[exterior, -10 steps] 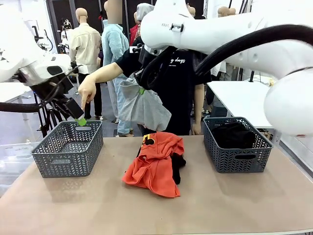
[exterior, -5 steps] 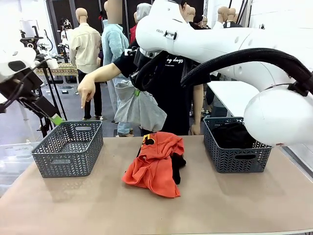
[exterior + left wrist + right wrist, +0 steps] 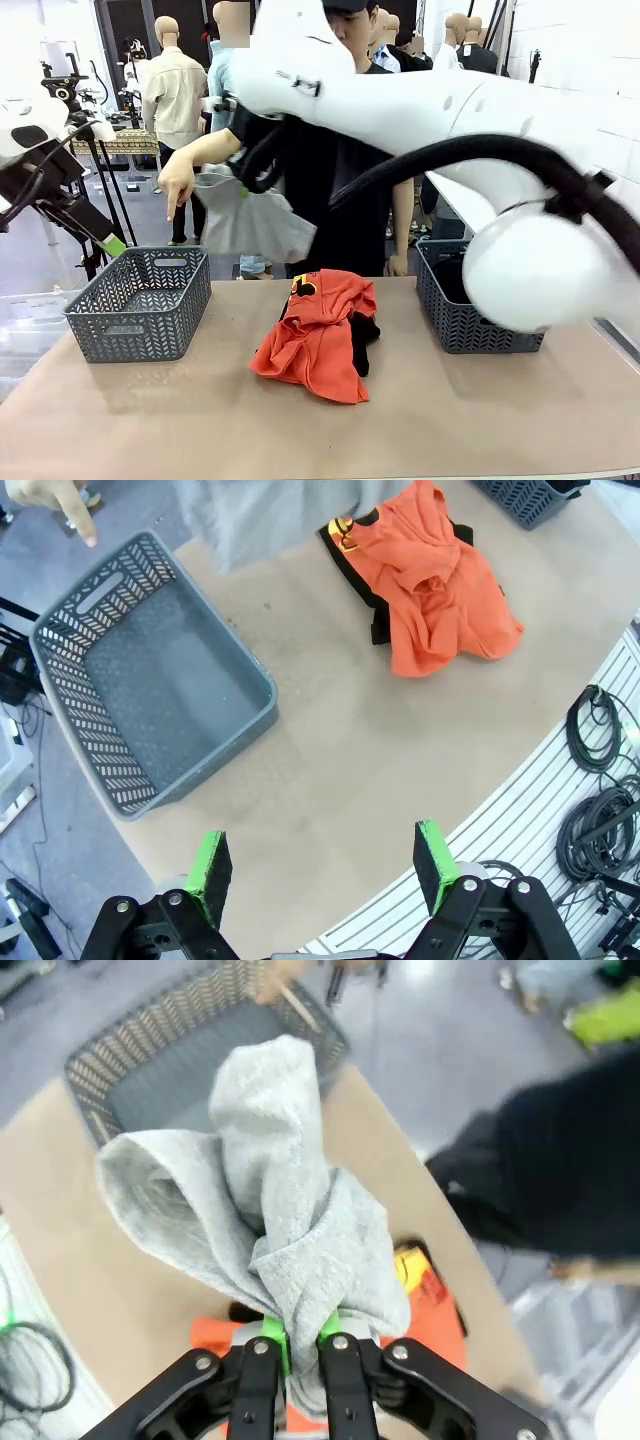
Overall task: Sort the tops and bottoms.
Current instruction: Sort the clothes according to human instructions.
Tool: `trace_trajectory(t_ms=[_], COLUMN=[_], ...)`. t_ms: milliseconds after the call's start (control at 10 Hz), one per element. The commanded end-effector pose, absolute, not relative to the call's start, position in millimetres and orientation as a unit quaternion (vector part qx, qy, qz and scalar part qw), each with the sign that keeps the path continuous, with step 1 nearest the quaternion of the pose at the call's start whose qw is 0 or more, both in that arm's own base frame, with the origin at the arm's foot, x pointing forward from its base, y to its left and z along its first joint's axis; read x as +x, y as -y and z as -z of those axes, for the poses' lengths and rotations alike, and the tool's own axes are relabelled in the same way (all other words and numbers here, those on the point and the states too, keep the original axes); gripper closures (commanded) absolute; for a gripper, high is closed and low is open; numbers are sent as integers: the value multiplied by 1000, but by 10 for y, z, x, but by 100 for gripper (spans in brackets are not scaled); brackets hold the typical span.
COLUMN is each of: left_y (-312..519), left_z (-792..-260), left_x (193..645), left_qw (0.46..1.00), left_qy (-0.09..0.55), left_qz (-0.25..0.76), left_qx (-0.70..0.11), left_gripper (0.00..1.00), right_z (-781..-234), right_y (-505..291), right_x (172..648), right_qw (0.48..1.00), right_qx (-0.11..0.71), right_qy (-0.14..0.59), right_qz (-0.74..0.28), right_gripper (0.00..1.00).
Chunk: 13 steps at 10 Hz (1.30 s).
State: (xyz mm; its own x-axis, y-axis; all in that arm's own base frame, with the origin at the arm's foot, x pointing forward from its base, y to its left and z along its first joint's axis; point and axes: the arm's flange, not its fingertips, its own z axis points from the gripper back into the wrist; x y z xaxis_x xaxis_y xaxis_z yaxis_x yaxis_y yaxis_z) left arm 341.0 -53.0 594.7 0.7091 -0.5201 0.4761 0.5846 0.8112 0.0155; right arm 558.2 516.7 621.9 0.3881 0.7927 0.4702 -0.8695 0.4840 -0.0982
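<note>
1. Grey top [image 3: 255, 220] hangs in the air. The right gripper [image 3: 298, 1330] has its green pads squeezed nearly shut on a bunch of the cloth.
2. It is soft, light and floppy (it droops in folds like a towel on a hook). It cannot break, but I think a loose end could swing and catch on a basket rim.
3. It hangs at about 11 o'clock from the orange top [image 3: 320, 335], high over the table [image 3: 200, 420]. The left basket [image 3: 140, 305] is off at its 8 o'clock.
4. The person's hand [image 3: 178, 190] is just beside the grey cloth, at its 9 o'clock. One finger points down toward the left basket.
5. The left gripper [image 3: 320, 865] is wide open and holds nothing. It hovers up at about 10 o'clock from the left basket.
6. The orange top lies crumpled in the middle of the table. It sits on a black garment [image 3: 365, 335] that peeks out at its 3 o'clock. The right basket [image 3: 450, 315] stands farther off at 3 o'clock.
7. The orange top looks just as soft. I think the best place to grab it is a thick fold on top of the heap. That way the black garment stays down.
</note>
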Motion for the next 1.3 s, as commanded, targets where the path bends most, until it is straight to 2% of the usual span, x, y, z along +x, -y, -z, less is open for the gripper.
trace_trajectory(t_ms=[0,200,300,400,900,1200], left_y=[514,514,514,514,514,514], left_z=[-5959,-5959,-5959,-5959,-5959,-5959], left_x=[3398,3398,3398,3398,3398,3398], left_qw=[923,923,923,923,923,923], left_qy=[238,238,238,238,238,238], left_qz=[295,295,295,295,295,295], left_qx=[-68,-68,-68,-68,-68,-68], left_gripper=[5,5,5,5,5,5], right_z=[-6862,-6749,-6599,-6183,-6198,-5887], right_y=[-6103,-6546,-6751,-5544,-5512,-6151], right_x=[6539,6759,6806,5544,5572,6219], right_qw=[755,720,697,739,729,675], right_qx=[109,142,166,105,115,128], right_qy=[307,330,292,329,331,387], right_qz=[-568,-593,-633,-579,-588,-616], right_gripper=[100,100,100,100,100,100])
